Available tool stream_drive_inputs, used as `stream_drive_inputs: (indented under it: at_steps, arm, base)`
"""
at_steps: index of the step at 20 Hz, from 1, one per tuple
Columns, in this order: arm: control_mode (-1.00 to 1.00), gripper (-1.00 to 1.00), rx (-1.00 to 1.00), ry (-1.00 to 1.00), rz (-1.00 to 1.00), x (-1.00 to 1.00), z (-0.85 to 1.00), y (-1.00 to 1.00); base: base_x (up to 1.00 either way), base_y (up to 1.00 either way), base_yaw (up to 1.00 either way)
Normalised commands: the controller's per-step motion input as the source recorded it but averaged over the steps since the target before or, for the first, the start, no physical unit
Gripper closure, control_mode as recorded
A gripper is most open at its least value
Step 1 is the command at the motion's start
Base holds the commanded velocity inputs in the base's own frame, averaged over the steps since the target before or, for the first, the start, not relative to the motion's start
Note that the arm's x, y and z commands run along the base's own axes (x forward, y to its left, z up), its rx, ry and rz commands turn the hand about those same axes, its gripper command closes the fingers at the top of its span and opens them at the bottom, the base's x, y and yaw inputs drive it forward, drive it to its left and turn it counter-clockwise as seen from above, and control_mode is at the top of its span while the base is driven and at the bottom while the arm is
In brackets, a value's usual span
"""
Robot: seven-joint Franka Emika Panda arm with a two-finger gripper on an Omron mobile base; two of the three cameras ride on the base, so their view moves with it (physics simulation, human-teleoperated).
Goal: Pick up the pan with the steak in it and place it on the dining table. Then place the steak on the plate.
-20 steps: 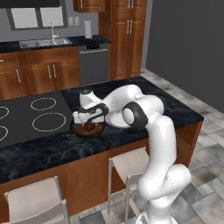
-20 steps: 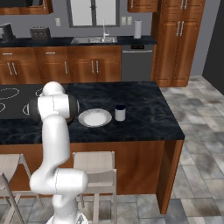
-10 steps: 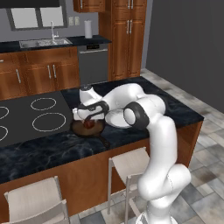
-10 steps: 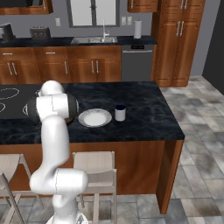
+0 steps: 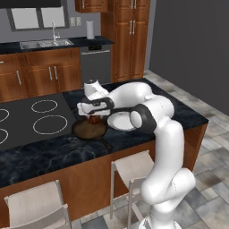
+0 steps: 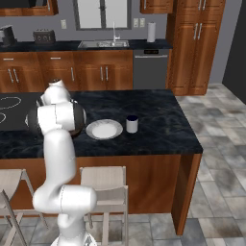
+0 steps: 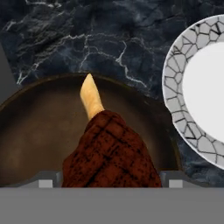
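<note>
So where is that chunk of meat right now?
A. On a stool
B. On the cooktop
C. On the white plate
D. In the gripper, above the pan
D: the steak is held in the gripper above the pan, which sits on the dark stone top beside the plate, which holds nothing.

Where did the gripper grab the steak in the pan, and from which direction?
It gripped the steak across its lumpy middle, coming straight down from above. The steak lay in the pan with the raised rim all around, so a side approach looked blocked. The gripper already holds it.
</note>
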Motion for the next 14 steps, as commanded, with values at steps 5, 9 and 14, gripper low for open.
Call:
stream_drive_inputs:
  at_steps: [5, 9, 14]
  arm:
    - [-1.00, 1.00, 0.01, 0.00, 0.00, 0.00, 0.03, -0.73]
    - [-1.00, 1.00, 0.03, 0.00, 0.00, 0.08, 0.00, -0.75]
    - [-1.00, 1.00, 0.04, 0.00, 0.00, 0.21, 0.00, -0.69]
  base:
    - [0.00, 0.00, 0.00]
    - [0.00, 0.00, 0.00]
    - [0.00, 0.00, 0.00]
